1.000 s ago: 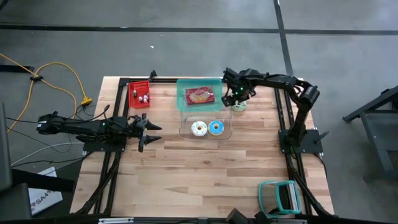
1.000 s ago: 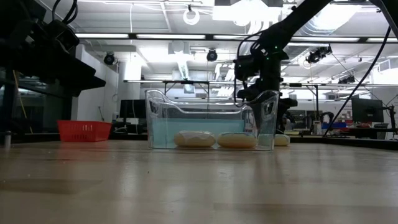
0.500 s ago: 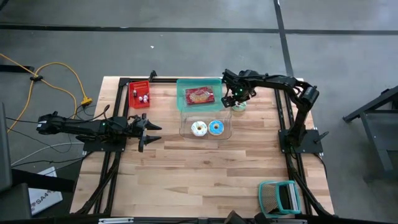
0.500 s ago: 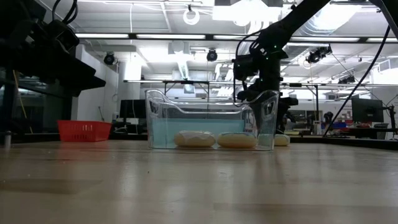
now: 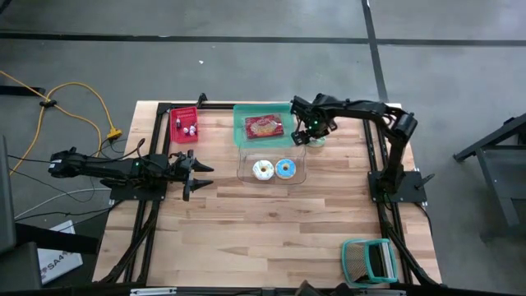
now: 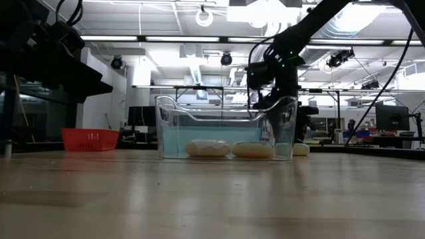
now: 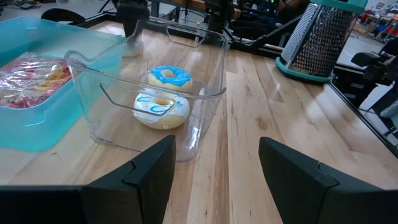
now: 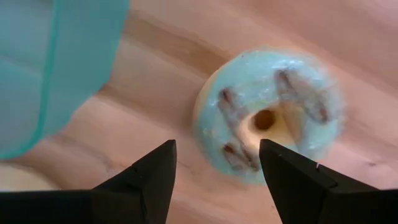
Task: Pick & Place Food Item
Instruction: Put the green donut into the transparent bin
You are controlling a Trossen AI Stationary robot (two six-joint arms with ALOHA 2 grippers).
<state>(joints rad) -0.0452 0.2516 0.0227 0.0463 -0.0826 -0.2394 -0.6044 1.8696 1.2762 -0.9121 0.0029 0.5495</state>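
Pale, smooth planked wooden tabletop (image 5: pixel 271 222); glossy clear plastic bin (image 7: pixel 198 84); glossy pale-green glazed doughnut (image 8: pixel 270 115); matt teal plastic tray (image 7: pixel 37 43).

High view straight down over whole wooden table (image 5: pixel 271 222). Low view level across tabletop. Wrist views close, left looking forward, right looking down. High, low, left wrist share clear plastic bin (image 5: pixel 272 168).

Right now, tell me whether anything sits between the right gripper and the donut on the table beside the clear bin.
Nothing visible. The right gripper hangs directly over the green-glazed donut, fingers open, with only bare table between. The teal tray lies off to one side, clear of the path.
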